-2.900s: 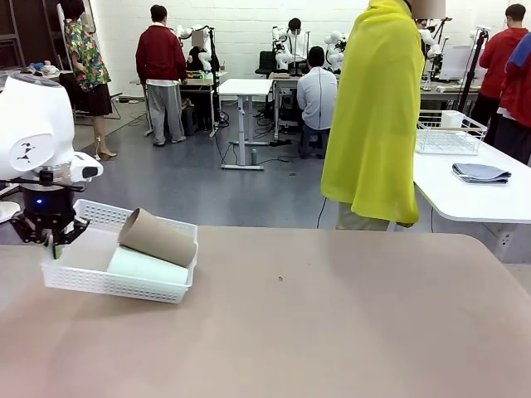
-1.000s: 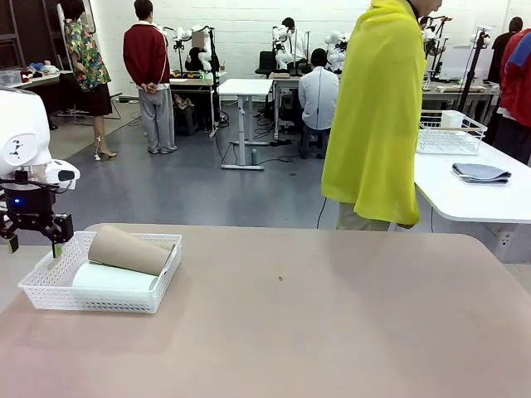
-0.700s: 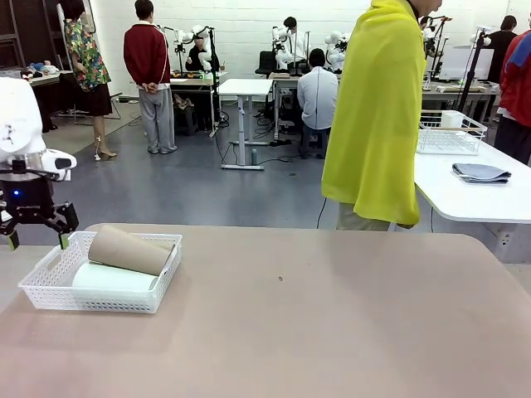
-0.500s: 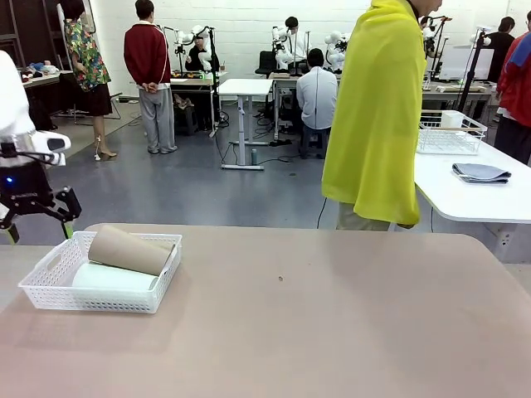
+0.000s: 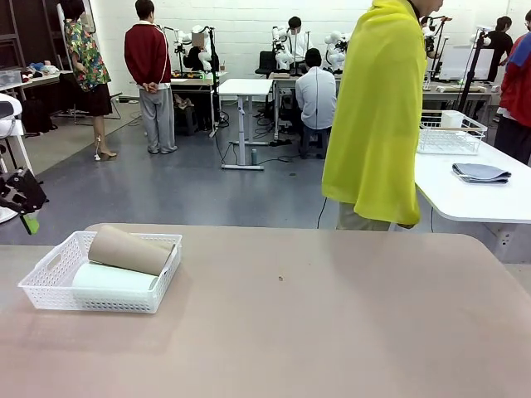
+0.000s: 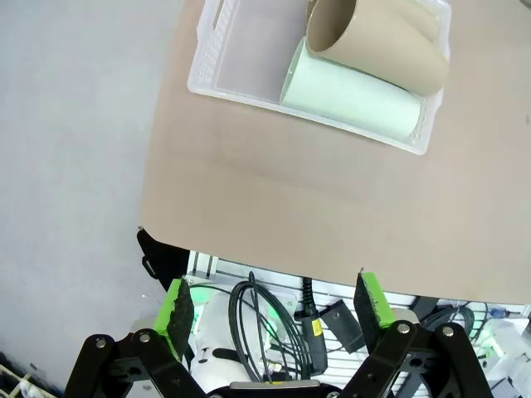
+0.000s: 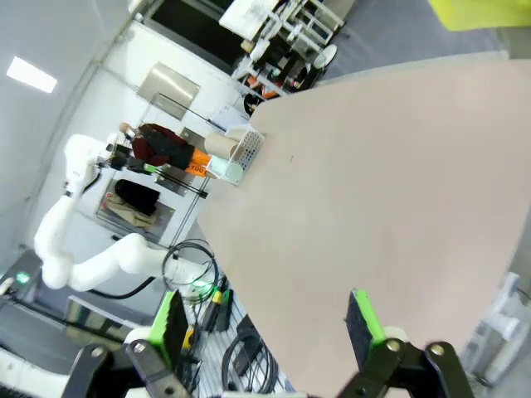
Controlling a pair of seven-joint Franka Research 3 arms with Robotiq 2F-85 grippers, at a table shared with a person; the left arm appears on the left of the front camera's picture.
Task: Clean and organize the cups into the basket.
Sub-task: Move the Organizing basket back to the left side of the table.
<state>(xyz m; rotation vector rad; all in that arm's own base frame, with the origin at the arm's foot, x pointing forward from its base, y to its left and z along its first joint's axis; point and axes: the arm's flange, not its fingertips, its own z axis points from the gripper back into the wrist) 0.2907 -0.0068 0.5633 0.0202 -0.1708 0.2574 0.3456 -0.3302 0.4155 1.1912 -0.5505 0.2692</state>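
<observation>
Two cups (image 5: 131, 250) lie lengthwise in the basket (image 5: 50, 264) at the tabletop's left edge, nearest my empty, spread left gripper (image 6: 278, 307).

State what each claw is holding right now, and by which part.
Nothing is held. The left claw and the right claw are both open and empty; the brown cardboard tumbler and mint tumbler lie in the white mesh basket.

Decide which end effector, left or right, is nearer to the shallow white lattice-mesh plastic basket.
Left. The left end effector hangs open just beyond the shallow white lattice-mesh plastic basket at the table's left edge; the right end effector, also open, sits across the table from it.
</observation>
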